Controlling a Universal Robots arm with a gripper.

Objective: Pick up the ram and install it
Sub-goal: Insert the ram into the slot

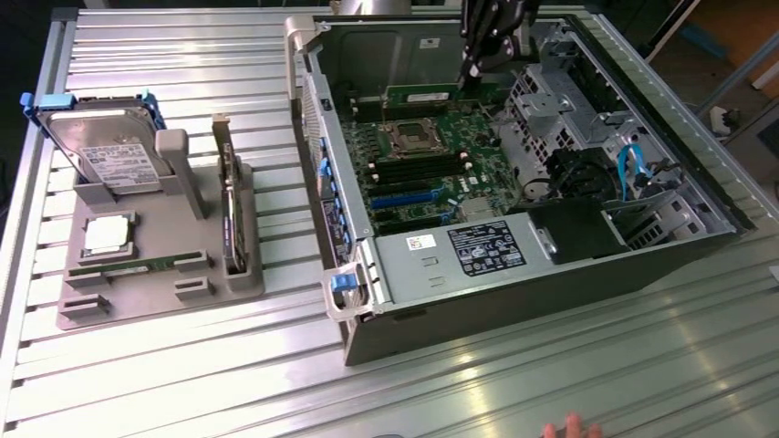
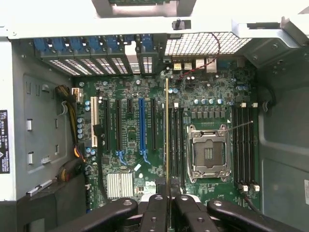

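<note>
The ram (image 1: 420, 95) is a thin green stick held edge-down inside the open computer case (image 1: 365, 274), above the motherboard (image 1: 426, 182). My gripper (image 1: 472, 68) comes down from above and is shut on it between its ends. In the wrist view the ram (image 2: 167, 125) shows edge-on as a thin line running out from between my fingertips (image 2: 167, 189). It lies parallel to the dark memory slots (image 2: 176, 140) next to the processor socket (image 2: 208, 153), roughly over their near edge. Whether it touches a slot I cannot tell.
On the exterior view's left a grey holder tray (image 1: 146, 301) carries a hard drive (image 1: 112, 155), a silver processor chip (image 1: 108, 233) and an upright card (image 1: 228, 210). Drive cages and blue cables (image 1: 627, 169) crowd the case's right side. A person's fingertips (image 1: 570, 429) show at the table's front edge.
</note>
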